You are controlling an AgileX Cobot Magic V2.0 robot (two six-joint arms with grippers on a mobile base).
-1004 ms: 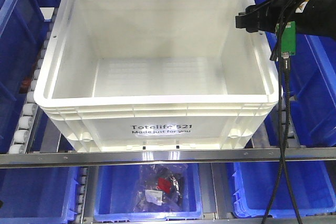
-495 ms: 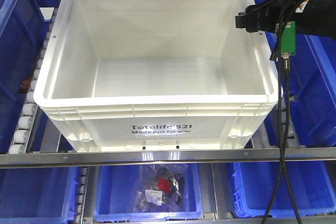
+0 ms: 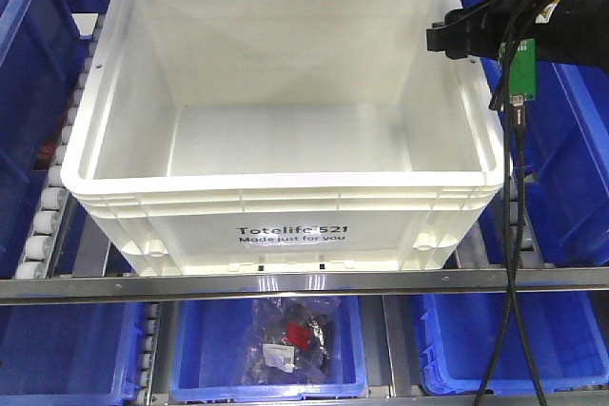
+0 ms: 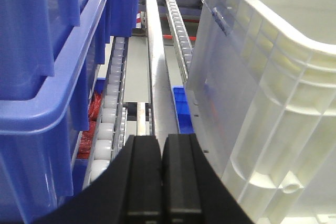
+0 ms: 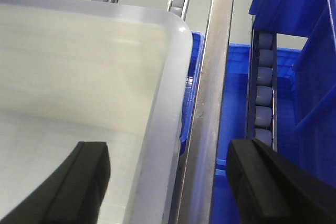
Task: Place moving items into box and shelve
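Left gripper [image 4: 161, 153] pressed closed, empty, just outside the white tote's [image 4: 273, 77] left wall. Right gripper [image 5: 168, 177] spread wide, straddling the tote's right rim. Tote sits on roller shelf [image 3: 43, 221]; no items visible inside.

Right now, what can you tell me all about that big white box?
The white box is a large rectangular plastic tote with a thick ribbed rim and black print on its front saying "Totelife 521 Made just for you". It sits upright and open-topped on a roller shelf, blue bins around it. Nothing shows inside. The right gripper is open, one finger each side of the box's right wall.
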